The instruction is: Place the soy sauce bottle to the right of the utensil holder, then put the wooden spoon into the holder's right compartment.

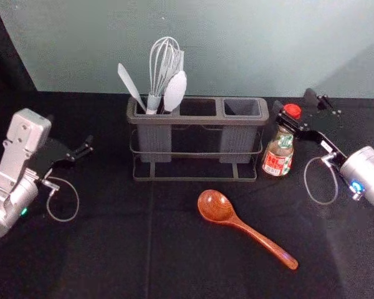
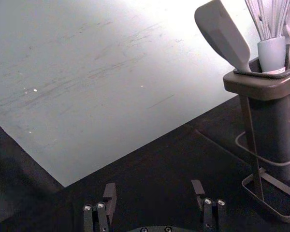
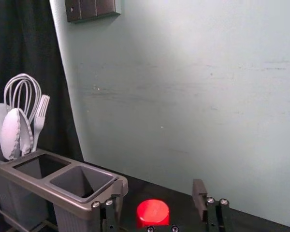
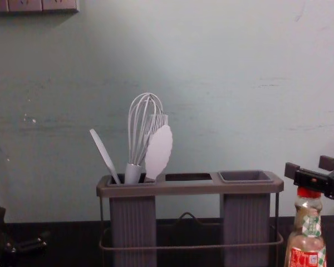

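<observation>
The clear soy sauce bottle with a red cap (image 1: 278, 162) stands upright just right of the grey plastic utensil holder (image 1: 196, 119) – its goal, I judge. My right gripper (image 3: 159, 186) is at the cap, jaws open either side, so I'd rise clear to avoid tipping it. Nearer me lies the brown wooden spoon (image 1: 215, 205), handle angled right, handy for that arm. My left gripper (image 2: 153, 187) idles at left, jaws open.

I count one soy sauce bottle (image 1: 279, 153), one wooden spoon (image 1: 215, 205), one utensil holder (image 1: 196, 119) with three compartments (image 1: 242, 109), one whisk (image 1: 165, 62), one spatula (image 1: 129, 83), one fork (image 3: 42, 110), one scallop-edged utensil (image 1: 175, 91), at least three wall sockets (image 4: 25, 5) and one worktop (image 1: 100, 249).
</observation>
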Tool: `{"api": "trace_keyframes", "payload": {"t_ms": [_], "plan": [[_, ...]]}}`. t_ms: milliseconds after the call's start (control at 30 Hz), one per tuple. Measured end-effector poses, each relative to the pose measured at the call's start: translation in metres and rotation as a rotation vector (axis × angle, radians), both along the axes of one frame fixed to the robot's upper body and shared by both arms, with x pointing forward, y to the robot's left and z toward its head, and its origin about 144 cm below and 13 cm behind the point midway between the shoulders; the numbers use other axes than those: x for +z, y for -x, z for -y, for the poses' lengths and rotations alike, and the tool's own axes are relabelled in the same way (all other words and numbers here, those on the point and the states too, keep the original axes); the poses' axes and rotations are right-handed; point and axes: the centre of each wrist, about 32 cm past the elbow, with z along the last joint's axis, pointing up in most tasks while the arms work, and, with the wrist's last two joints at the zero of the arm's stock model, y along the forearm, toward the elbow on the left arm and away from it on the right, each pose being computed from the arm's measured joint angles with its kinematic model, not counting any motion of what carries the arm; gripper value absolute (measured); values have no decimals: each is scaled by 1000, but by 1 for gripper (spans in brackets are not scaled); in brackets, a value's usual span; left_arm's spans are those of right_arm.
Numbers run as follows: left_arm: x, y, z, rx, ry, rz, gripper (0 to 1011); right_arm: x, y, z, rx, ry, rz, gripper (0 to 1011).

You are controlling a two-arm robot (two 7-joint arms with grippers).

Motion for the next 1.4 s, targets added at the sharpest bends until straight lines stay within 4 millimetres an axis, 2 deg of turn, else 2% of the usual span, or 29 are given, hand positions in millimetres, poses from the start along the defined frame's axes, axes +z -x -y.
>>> {"api": "trace_keyframes", "payload": {"t_ms": [167, 700, 1067, 1400], "plan": [[0, 0, 0, 0, 0, 0, 1011, 4, 2, 3, -6, 3, 12, 1002], [0, 0, 0, 0, 0, 0, 1011, 15, 15, 11, -29, 23, 27, 1004], [0, 0, 0, 0, 0, 0, 1011, 26, 41, 9, -28, 55, 32, 1004], [0, 0, 0, 0, 0, 0, 1011, 30, 65, -2, 11, 83, 40, 1004]]}}
